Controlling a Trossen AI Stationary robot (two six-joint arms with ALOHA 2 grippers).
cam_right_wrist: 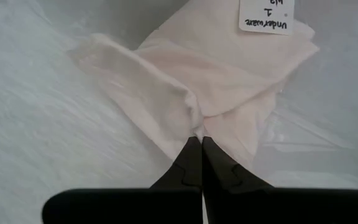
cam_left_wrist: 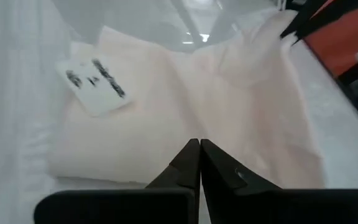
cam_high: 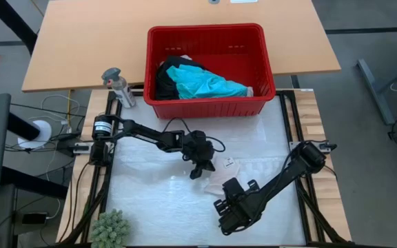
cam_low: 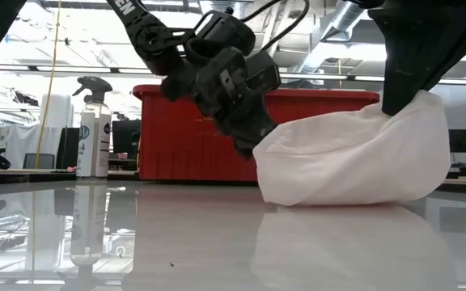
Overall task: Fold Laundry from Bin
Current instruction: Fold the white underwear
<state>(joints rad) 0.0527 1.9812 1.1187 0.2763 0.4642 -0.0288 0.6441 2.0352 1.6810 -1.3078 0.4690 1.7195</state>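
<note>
A small pale pink-white piece (cam_low: 354,162) of laundry lies mid-table with a white label (cam_right_wrist: 266,15) on it. My right gripper (cam_right_wrist: 197,138) is shut on it and raises one end. My left gripper (cam_left_wrist: 199,143), also shut, hovers at the piece's other end (cam_low: 259,153). The red bin (cam_high: 212,29) stands on the table's far side. Inside it a turquoise shirt (cam_high: 209,84) lies beside black clothing (cam_high: 165,79). My right gripper pinches a gathered fold of the piece (cam_right_wrist: 194,121) between its two fingers, coming from above and slanting down. That end is lifted into a peak (cam_low: 423,101). The rest sags down to the table, where its lower edge (cam_low: 338,200) rests. My left gripper's shut fingertips (cam_low: 253,144) stand right at the piece's end; whether they touch it I cannot tell.
A spray bottle (cam_high: 119,86) stands at the far left beside the bin. A small green plant (cam_high: 109,227) sits at the near left corner. The white table cover (cam_high: 157,200) lies bare to the left of the piece.
</note>
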